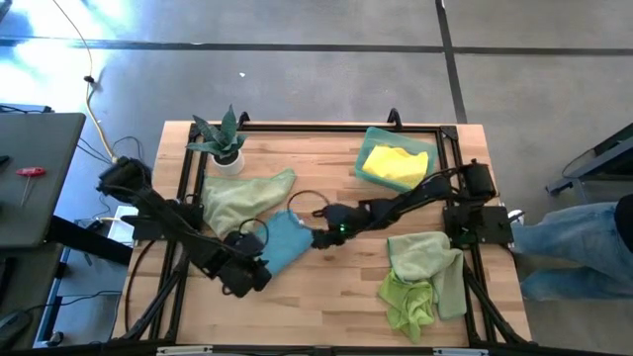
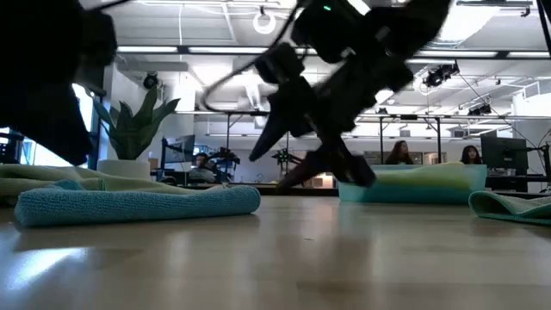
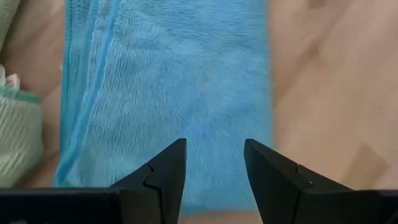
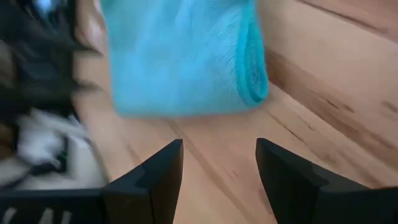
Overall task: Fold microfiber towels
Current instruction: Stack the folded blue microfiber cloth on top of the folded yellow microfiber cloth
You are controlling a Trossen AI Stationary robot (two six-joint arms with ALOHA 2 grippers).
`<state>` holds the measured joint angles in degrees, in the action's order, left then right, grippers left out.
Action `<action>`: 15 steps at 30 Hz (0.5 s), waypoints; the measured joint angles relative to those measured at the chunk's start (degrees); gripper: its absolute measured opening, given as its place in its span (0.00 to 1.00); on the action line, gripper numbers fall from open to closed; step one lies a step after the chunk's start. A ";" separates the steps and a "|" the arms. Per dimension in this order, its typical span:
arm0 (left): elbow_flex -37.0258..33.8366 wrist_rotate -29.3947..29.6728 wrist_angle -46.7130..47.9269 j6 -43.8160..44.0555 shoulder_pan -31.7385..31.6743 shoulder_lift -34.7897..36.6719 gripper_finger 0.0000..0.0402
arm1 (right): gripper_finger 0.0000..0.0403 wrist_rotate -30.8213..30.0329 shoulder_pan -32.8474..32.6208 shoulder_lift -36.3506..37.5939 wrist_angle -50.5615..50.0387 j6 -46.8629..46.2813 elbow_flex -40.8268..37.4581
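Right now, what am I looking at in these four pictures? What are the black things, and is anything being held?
The black things are two robot arms at a wooden table. One picture looks down from above, one looks across the tabletop, and two come from cameras on the wrists. The left gripper hangs over a folded light blue towel, open and empty. The right gripper is at that towel's other edge, also open. Other towels lie around: pale green, yellow and a green heap. A potted plant stands at the back.

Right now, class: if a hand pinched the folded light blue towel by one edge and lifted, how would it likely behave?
The light blue towel would probably droop and unfold, since its soft layers lie loose on the table. It looks thin, so likely light. Its fuzzy pile suggests it would drag rather than slide on the wood.
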<state>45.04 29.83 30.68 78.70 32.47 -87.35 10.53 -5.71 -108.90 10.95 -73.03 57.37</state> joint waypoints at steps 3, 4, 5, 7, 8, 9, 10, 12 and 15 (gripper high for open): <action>-0.01 -2.02 -2.42 -2.56 -2.49 -2.92 0.38 | 0.48 -4.90 -1.12 0.15 9.53 -7.46 -4.79; -0.02 -2.31 -2.92 -3.09 -3.09 -3.69 0.38 | 0.48 -6.52 -1.53 0.15 10.85 -8.36 -5.72; 0.02 -2.92 -4.25 -3.56 -3.82 -4.68 0.38 | 0.48 -8.07 -1.87 0.11 11.66 -9.14 -6.15; -0.02 -4.96 -4.29 -3.90 -5.01 -6.32 0.38 | 0.48 -10.71 -2.38 0.11 12.17 -10.68 -5.63; -0.04 -5.98 -4.65 -3.90 -5.52 -7.01 0.38 | 0.48 -11.74 -2.65 0.07 11.32 -10.96 -5.04; 0.00 -6.74 -5.52 -3.90 -5.95 -7.81 0.38 | 0.48 -12.33 -2.93 -0.04 9.93 -11.04 -4.55; 0.13 -6.87 -5.97 -4.00 -6.30 -8.48 0.38 | 0.48 -12.56 -3.12 -0.16 8.41 -11.42 -4.12; 0.15 -6.80 -7.27 -4.40 -6.67 -9.12 0.38 | 0.49 -12.96 -3.42 -1.12 7.39 -12.51 -2.99; 0.16 -6.63 -10.52 -5.48 -6.93 -9.70 0.38 | 0.51 -12.53 -3.37 -1.65 6.09 -14.88 -2.51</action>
<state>45.20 23.20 20.16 73.22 25.55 -97.05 -1.99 -9.08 -110.55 17.04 -87.90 54.86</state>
